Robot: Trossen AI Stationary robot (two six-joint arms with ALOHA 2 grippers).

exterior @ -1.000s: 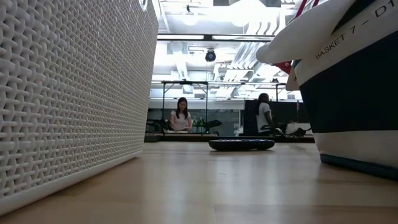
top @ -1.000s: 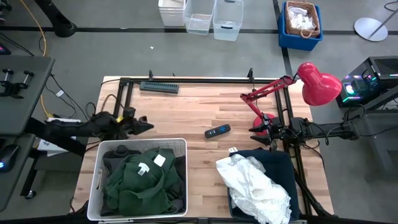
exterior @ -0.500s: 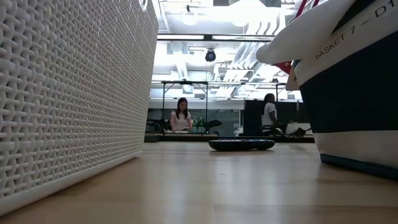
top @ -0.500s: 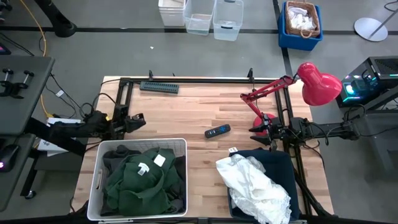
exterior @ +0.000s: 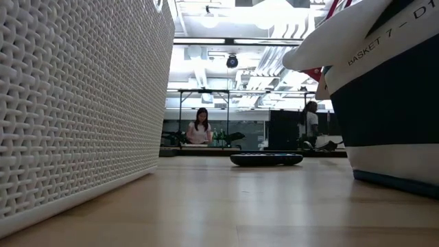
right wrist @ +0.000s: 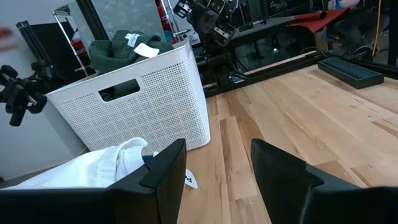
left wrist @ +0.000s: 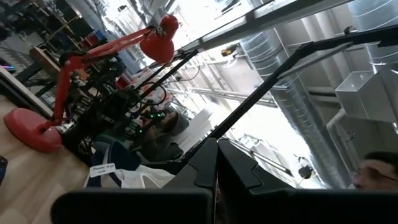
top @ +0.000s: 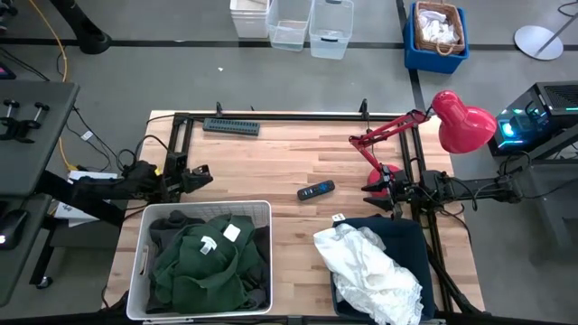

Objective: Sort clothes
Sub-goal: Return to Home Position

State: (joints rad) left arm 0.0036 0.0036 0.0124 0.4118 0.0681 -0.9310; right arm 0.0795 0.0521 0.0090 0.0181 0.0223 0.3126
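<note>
A dark green garment with a white label (top: 209,262) lies on top of a dark grey one (top: 167,230) in the white basket (top: 144,262) at the near left. It also shows in the right wrist view (right wrist: 121,46). White garments (top: 370,271) are heaped in the dark blue basket (top: 411,244) at the near right and spill over its rim. The plaid shirt is out of view. My left gripper (top: 202,173) is shut and empty at the table's left edge, just beyond the white basket. My right gripper (right wrist: 217,163) is open and empty by the lamp's base, at the right (top: 377,194).
A black remote (top: 316,190) lies mid-table, and it also shows in the low view (exterior: 266,159). A red desk lamp (top: 452,122) stands at the far right and a black bar (top: 231,126) lies at the far edge. A blue crate with a pale bundle (top: 437,32) stands on the floor. People show in the room beyond.
My left gripper has drawn back toward the table's left edge, then kept still. A person in the room behind has walked to the right.
</note>
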